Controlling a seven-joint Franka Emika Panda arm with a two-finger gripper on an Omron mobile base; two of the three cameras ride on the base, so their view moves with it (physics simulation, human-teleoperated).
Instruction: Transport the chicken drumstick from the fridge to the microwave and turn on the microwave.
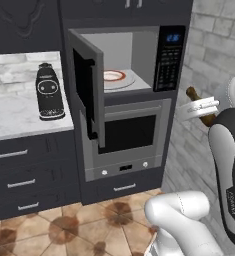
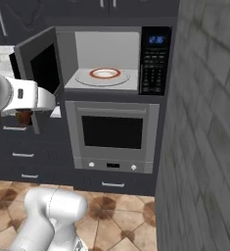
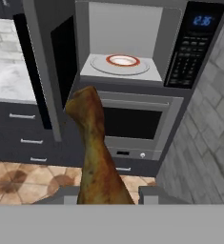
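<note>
**Drumstick held in front of the open microwave**

We see one chicken drumstick (image 3: pixel 96 157) clamped between the two fingers of the gripper (image 3: pixel 104 193), its thick end low between the finger tips and its thin bone end pointing up toward the microwave (image 3: pixel 132 43). From the left base camera, the drumstick (image 1: pixel 201 107) pokes out on both sides of the white hand, off to the right of the appliance column and well apart from it; from the right base camera, a small brown part of it (image 2: pixel 23 117) shows below the white arm.

We count one microwave, its door (image 1: pixel 86 87) swung wide to the left. Inside lies one round glass turntable (image 2: pixel 104 77) carrying one white plate with a red rim (image 2: pixel 105 73). One black keypad panel (image 2: pixel 154 61) sits on the microwave's right, with one blue display lit at the top. Directly below is one grey oven (image 2: pixel 111 135) with a wide dark window and two small white knobs.

On the marble counter (image 1: pixel 14 115) to the left stands one black jug-like appliance (image 1: pixel 49 92). Under the counter we count three dark drawers with silver handles.
</note>
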